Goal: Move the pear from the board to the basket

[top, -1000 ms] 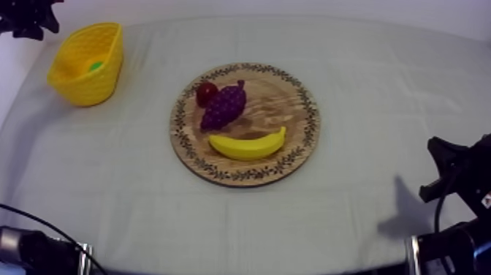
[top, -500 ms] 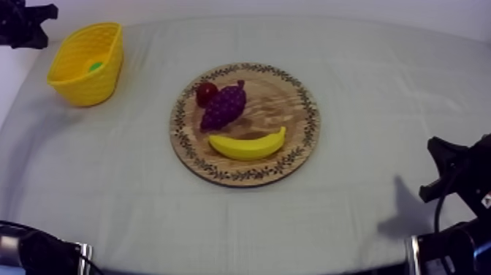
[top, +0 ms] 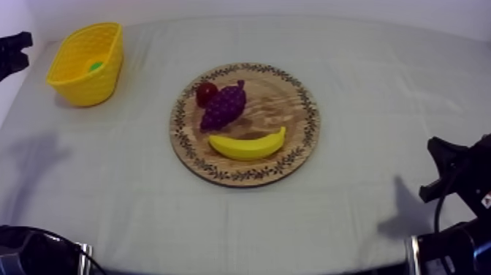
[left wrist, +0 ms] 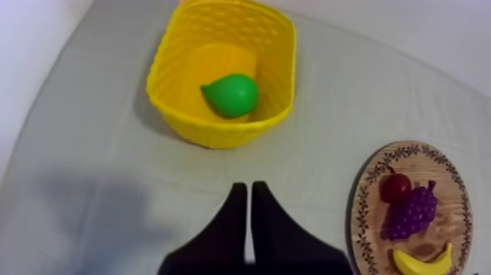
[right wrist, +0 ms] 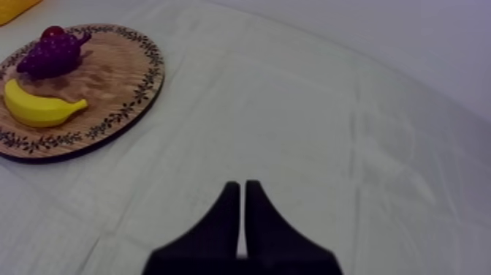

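Note:
The green pear (left wrist: 232,94) lies inside the yellow basket (left wrist: 281,80), which stands at the table's far left (top: 84,84); a bit of the pear's green (top: 96,66) shows over the rim. My left gripper (left wrist: 245,187) hangs shut and empty over the cloth, a little in front of the basket, and sits at the far left edge in the top view (top: 13,53). My right gripper (right wrist: 242,184) is shut on nothing above bare cloth at the near right (top: 447,170). The wooden board (top: 285,102) holds no pear.
On the board (left wrist: 363,219) lie a bunch of grapes (top: 223,106), a small red fruit (top: 206,93) and a banana (top: 247,144), all to the left of my right gripper, grapes (right wrist: 51,53) and banana (right wrist: 40,106) nearest. Cloth surrounds the board.
My left gripper has drawn back from the basket, down along the left edge in the top view. Its shadow now falls on the cloth at the left. The right arm is still.

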Robot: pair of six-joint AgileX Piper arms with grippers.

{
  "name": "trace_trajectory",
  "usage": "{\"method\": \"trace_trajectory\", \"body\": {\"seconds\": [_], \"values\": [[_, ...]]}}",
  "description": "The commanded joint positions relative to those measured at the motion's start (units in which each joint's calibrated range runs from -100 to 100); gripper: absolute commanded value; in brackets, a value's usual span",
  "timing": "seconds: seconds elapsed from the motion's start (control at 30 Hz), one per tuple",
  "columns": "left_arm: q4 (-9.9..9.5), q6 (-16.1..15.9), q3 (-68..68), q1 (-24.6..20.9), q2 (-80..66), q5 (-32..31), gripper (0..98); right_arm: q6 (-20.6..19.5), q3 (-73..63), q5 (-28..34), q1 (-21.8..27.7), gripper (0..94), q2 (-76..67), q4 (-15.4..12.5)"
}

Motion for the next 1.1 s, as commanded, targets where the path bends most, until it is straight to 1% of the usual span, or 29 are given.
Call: {"method": "trace_trajectory", "body": {"seconds": [0.0, 0.17, 0.3, 0.57, 0.7, 0.83, 0.93, 0.97, 1.07], "values": [[-0.14, 0.15, 7.17, 0.16, -9.38, -3.58, 0.0, -0.03, -0.05, 0.02, -0.01, 0.4, -0.04, -0.01], [-0.04, 1.14, 16.75, 0.47, -21.23, -9.09, 0.0, -0.03, -0.05, 0.02, -0.01, 0.4, -0.04, -0.01], [0.24, 1.36, 24.05, 0.28, -30.36, -11.66, 0.0, -0.03, -0.05, 0.02, -0.01, 0.4, -0.04, -0.01], [-0.32, -0.3, 35.89, -0.24, -45.99, -13.48, 0.0, -0.05, -0.05, 0.02, -0.01, 0.4, -0.04, -0.01], [-0.41, -0.05, 41.08, -0.45, -53.61, -13.56, 0.0, -0.06, -0.05, 0.02, -0.01, 0.4, -0.04, -0.01], [-0.04, 0.84, 44.33, -0.7, -56.76, -15.04, 0.0, -0.04, -0.05, 0.02, -0.01, 0.4, -0.04, -0.01], [-0.2, 2.06, 48.61, -0.87, -57.41, -17.56, 0.0, -0.04, -0.05, 0.02, -0.01, 0.4, -0.04, -0.01], [0.04, 2.12, 50.67, -0.96, -57.51, -18.81, 0.0, -0.04, -0.05, 0.02, -0.01, 0.4, -0.04, -0.01], [0.99, 0.13, 54.04, -1.23, -57.67, -20.95, 0.0, -0.06, -0.05, 0.02, -0.01, 0.4, -0.04, -0.01]]}}
